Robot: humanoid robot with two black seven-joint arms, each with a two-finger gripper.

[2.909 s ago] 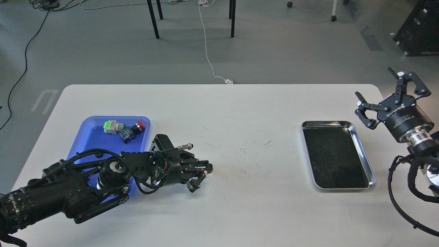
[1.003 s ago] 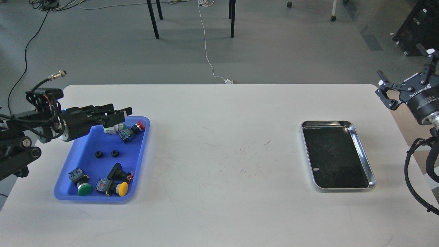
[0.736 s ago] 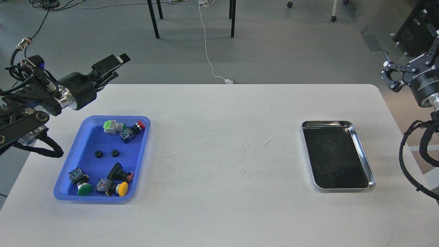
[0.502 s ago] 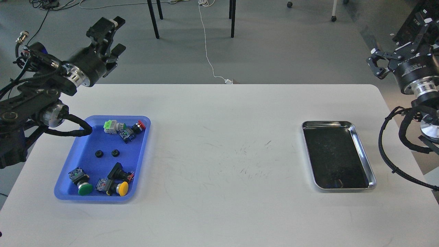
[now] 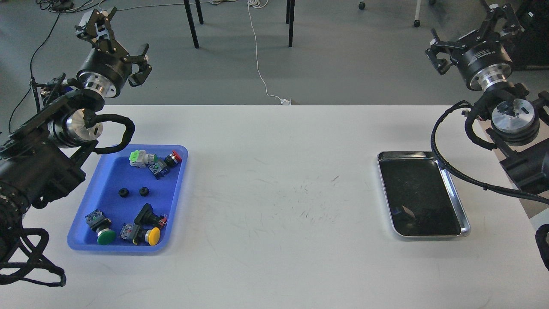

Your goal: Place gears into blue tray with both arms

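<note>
The blue tray (image 5: 107, 180) lies at the table's left. Two small black gears (image 5: 124, 192) (image 5: 143, 191) rest side by side on its floor near the middle. My left gripper (image 5: 116, 40) is raised high beyond the table's far left edge, well above and behind the tray, its fingers spread open and holding nothing. My right gripper (image 5: 469, 32) is raised high at the far right beyond the table, also open and empty. Neither gripper touches anything.
Several coloured-cap push-button switches lie in the blue tray, a cluster at its far end (image 5: 155, 161) and others at its near end (image 5: 128, 229). A shiny steel tray (image 5: 454, 189) with a dark bottom sits at the table's right. Chair legs and cables are on the floor behind.
The left arm has lifted off the table beside the blue tray and swung up and back, uncovering the tray. The right arm has also risen and moved back. The left gripper has opened; the right one stayed open.
</note>
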